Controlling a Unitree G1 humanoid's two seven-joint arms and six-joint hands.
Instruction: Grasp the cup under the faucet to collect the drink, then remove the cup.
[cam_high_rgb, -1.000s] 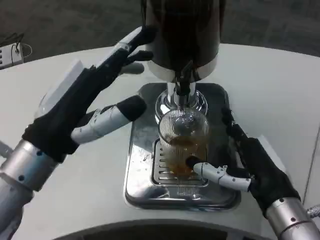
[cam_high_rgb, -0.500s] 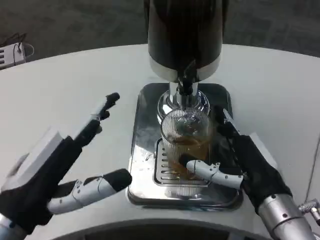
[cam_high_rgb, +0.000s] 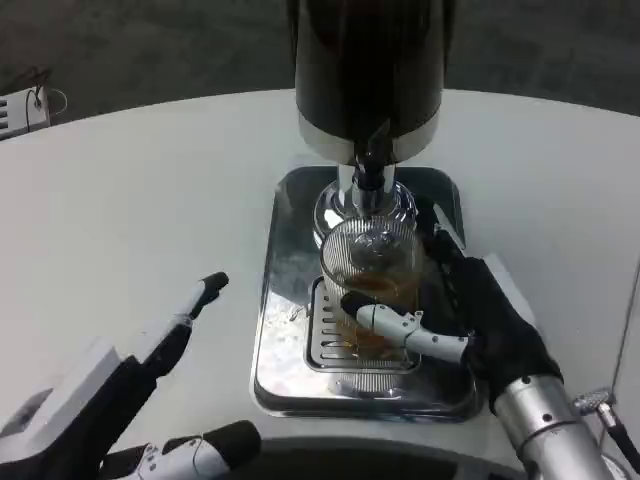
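Cup of ribbed clear glass stands upright on the slotted drip grate, directly below the faucet of a dark dispenser, with amber drink visible in its lower part. Right hand sits against the cup's right side, a white finger crossing the front of the glass low down and dark fingers reaching up beside and behind it; whether the hand grips the cup cannot be told. The cup's long axis runs vertical, and it lies to the left of that hand's palm, so removal would likely mean drawing it toward the robot, clear of the spout. Left hand hangs well apart at the near left of the white table, fingers spread and holding nothing. A steel tray surrounds the grate.
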